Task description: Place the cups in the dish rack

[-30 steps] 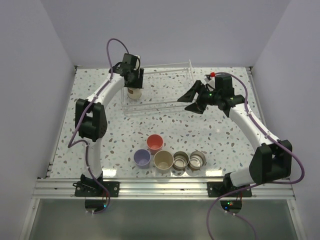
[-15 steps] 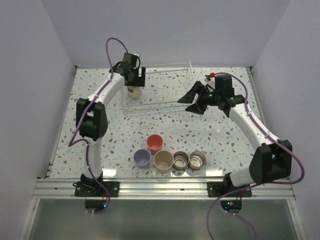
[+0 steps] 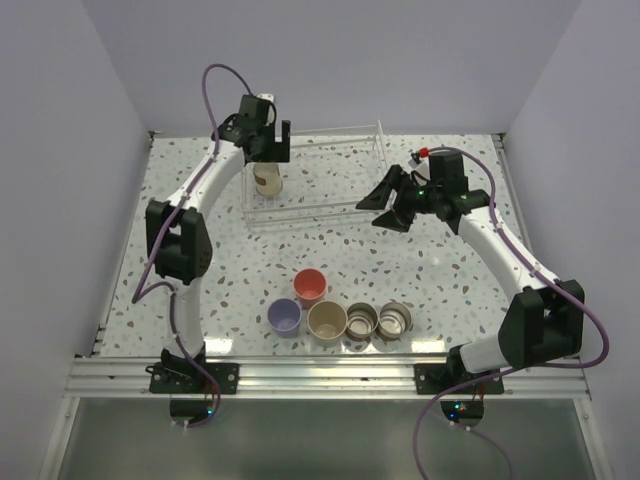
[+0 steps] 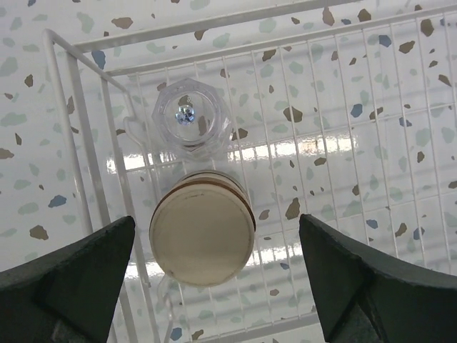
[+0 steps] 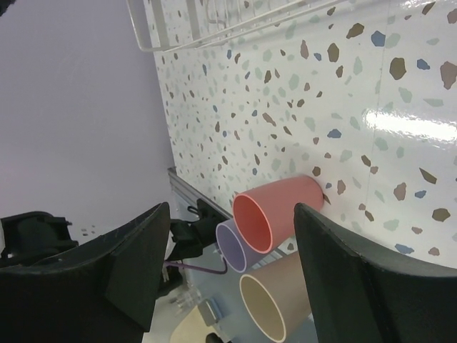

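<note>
The clear wire dish rack (image 3: 330,210) stands at the back of the table. An upside-down cream cup with a brown patch (image 3: 267,179) sits in its left end, and in the left wrist view (image 4: 203,236) a tiny clear cup (image 4: 183,120) stands just beyond it. My left gripper (image 3: 269,148) hangs open and empty above them (image 4: 216,221). My right gripper (image 3: 384,205) is open and empty by the rack's right front. The coral-red (image 3: 310,285), lavender (image 3: 284,317), beige (image 3: 327,321) and two steel cups (image 3: 361,321) (image 3: 395,320) stand near the front edge.
In the right wrist view the coral-red (image 5: 278,211), lavender (image 5: 232,246) and beige (image 5: 275,304) cups show between the fingers, far off, with a rack corner (image 5: 214,25) at the top. White walls enclose the speckled table (image 3: 200,290) on three sides.
My left gripper has let go of the cream cup and lifted up and back from it; the cup stays in the rack. The right arm has barely moved.
</note>
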Robot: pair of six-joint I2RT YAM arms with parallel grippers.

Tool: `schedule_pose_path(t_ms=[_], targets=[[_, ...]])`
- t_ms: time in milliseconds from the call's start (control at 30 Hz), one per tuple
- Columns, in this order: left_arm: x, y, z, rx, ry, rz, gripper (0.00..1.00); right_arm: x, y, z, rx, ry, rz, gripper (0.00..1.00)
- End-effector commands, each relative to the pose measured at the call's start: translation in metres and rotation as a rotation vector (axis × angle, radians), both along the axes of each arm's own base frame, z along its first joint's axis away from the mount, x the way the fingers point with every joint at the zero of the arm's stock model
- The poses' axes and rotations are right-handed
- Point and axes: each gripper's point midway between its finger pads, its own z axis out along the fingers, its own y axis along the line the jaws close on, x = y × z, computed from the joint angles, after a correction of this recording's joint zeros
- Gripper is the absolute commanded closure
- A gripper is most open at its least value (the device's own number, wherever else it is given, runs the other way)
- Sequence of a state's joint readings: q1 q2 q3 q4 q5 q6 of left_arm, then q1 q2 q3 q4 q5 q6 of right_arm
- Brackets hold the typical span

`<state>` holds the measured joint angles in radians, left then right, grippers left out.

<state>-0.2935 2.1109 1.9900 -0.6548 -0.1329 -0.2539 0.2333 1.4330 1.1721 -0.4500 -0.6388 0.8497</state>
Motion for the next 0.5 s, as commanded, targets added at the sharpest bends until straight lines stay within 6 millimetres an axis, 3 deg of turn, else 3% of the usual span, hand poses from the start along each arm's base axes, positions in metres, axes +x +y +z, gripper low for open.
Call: schedule_pose_path(t_ms=[0, 100, 133, 200, 233, 267, 333, 367, 400, 433, 467], targets=[[-0.005, -0.001, 0.095, -0.097, -0.181, 0.005, 0.0, -0.002, -0.003, 0.016, -0.014, -0.067, 0.005, 0.26], [-0.016, 0.0, 0.118, -0.126, -0.22, 0.003, 0.0, -0.008, -0.002, 0.008, -0.025, -0.057, 0.017, 0.26], [-0.021, 0.0, 0.116, -0.13, -0.214, 0.0, 0.0, -0.009, -0.002, 0.007, -0.03, -0.057, 0.018, 0.26], [-0.032, 0.001, 0.137, -0.155, -0.258, -0.006, 0.0, -0.014, -0.001, 0.002, -0.039, -0.051, 0.027, 0.26], [-0.039, -0.002, 0.131, -0.167, -0.244, -0.031, 0.0, -0.017, 0.0, 0.003, -0.043, -0.061, 0.035, 0.26], [-0.048, -0.002, 0.147, -0.182, -0.277, -0.044, 0.0, -0.021, -0.001, 0.001, -0.071, -0.055, 0.036, 0.26], [-0.057, -0.004, 0.149, -0.198, -0.284, -0.074, 0.0, -0.029, 0.011, 0.015, -0.151, -0.148, 0.113, 0.25], [-0.066, -0.002, 0.165, -0.209, -0.318, -0.079, 0.0, -0.039, 0.012, 0.014, -0.205, -0.14, 0.144, 0.24], [-0.071, -0.005, 0.173, -0.23, -0.336, -0.092, 0.0, -0.041, 0.023, 0.028, -0.28, -0.241, 0.196, 0.24], [-0.076, -0.003, 0.172, -0.233, -0.337, -0.087, 0.0, -0.046, 0.028, 0.031, -0.311, -0.266, 0.225, 0.2], [-0.087, 0.002, 0.189, -0.252, -0.378, -0.071, 0.0, -0.052, 0.032, 0.028, -0.348, -0.268, 0.25, 0.18]])
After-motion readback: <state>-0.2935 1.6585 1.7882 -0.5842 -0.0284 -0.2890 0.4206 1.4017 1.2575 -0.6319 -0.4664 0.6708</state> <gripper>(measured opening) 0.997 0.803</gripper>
